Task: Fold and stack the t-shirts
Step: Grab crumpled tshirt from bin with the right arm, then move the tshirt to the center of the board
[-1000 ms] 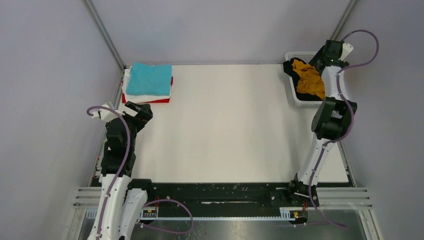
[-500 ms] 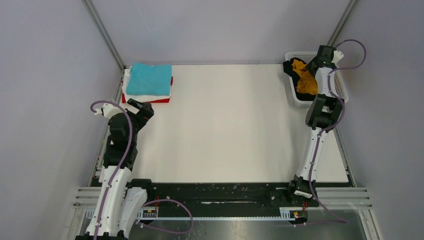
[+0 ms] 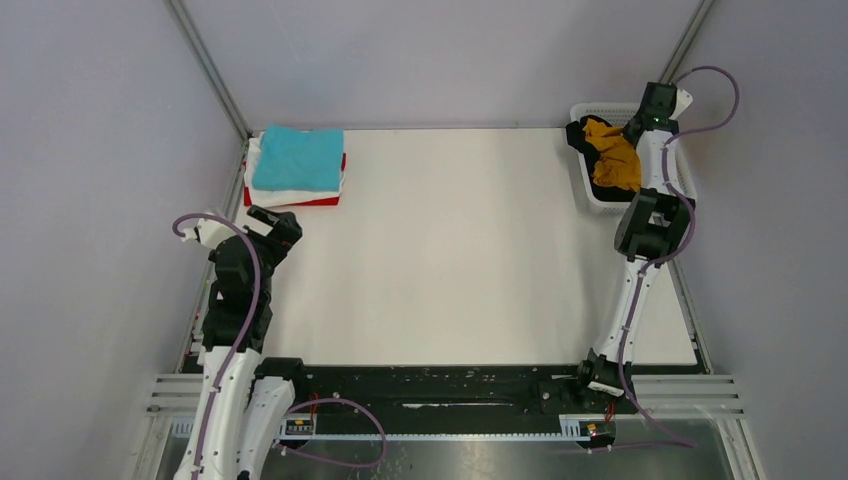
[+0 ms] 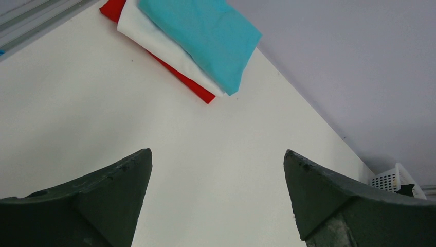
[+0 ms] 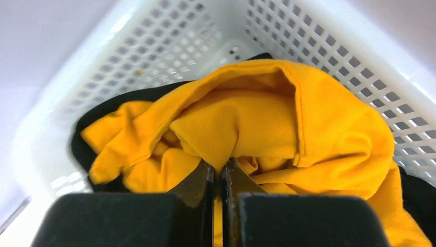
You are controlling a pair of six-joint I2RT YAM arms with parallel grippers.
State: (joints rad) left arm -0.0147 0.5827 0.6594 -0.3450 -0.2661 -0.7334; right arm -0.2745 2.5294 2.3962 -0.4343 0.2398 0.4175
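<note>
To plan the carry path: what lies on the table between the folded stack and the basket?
Nothing: the top external view shows only bare white table between the folded stack and the basket.

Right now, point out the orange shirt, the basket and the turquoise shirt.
orange shirt (image 5: 267, 118): right wrist view, bunched middle.
basket (image 5: 154, 46): right wrist view, lattice wall.
turquoise shirt (image 3: 298, 158): top view, upper face.

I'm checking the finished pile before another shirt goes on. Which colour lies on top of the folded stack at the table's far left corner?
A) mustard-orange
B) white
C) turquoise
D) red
C: the turquoise t-shirt lies on top of the stack, with the white t-shirt under it and the red t-shirt at the bottom.
</note>
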